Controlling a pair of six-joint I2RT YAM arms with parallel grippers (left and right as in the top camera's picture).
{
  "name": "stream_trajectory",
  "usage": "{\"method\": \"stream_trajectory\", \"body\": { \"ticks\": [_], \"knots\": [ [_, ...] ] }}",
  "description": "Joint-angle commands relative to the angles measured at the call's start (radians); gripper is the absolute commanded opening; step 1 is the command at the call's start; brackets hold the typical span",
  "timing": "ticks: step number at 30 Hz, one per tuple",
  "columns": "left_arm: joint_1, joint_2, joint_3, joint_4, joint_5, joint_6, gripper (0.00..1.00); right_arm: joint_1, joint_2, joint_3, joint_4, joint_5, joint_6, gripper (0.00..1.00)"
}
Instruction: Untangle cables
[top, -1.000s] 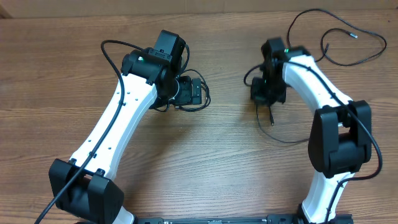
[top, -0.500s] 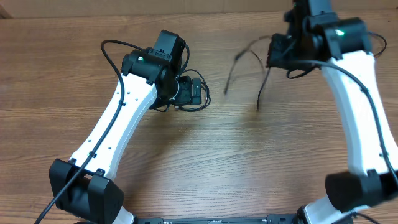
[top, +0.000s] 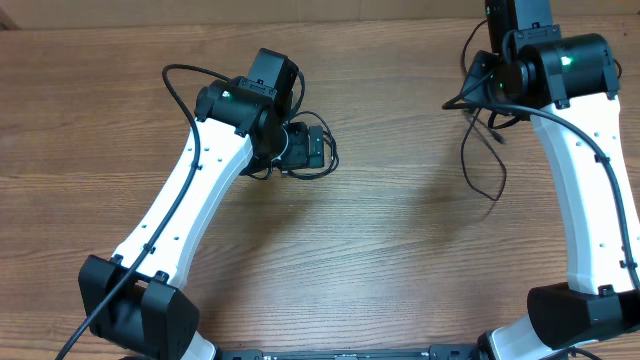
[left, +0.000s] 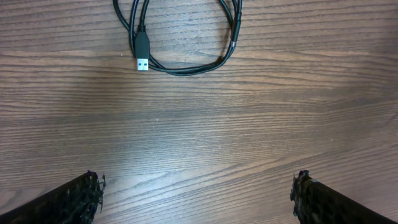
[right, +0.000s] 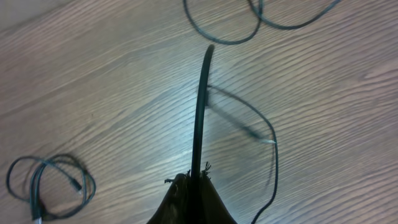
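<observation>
My right gripper (top: 482, 90) is raised over the back right of the table and is shut on a thin black cable (right: 200, 106). That cable hangs down from the closed fingertips (right: 189, 179). Its slack hangs below as a loop (top: 470, 150) down toward the table. Another cable, a small coil (left: 186, 67) with a USB plug (left: 142, 53), lies on the wood just ahead of my left gripper (left: 196, 199). The left gripper is open and holds nothing. In the overhead view this coil (top: 326, 170) sits around the left gripper (top: 312, 148).
More loose loops of thin black cable (right: 224, 40) lie on the wooden table (top: 380, 260) beneath the right gripper. The white left arm (top: 190, 190) crosses the left half of the table, and the right arm (top: 590, 200) stands along the right edge.
The right arm has risen and swung toward the back right, carrying the cable off the table. The left arm and its coil have not moved.
</observation>
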Motion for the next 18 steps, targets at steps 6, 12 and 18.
{"method": "stream_trajectory", "body": {
  "ticks": [6, 12, 18],
  "knots": [
    [-0.002, 0.008, 0.001, 0.005, 0.008, -0.014, 1.0, -0.005, -0.004, 0.013, 0.036, -0.453, -0.209, 0.04],
    [-0.002, 0.008, 0.001, -0.004, 0.008, -0.014, 1.0, -0.012, -0.002, 0.012, 0.042, -0.269, -0.168, 0.04],
    [-0.002, 0.008, 0.001, -0.005, 0.008, -0.013, 1.0, -0.045, -0.002, 0.012, -0.001, 0.067, 0.065, 0.04]
  ]
}}
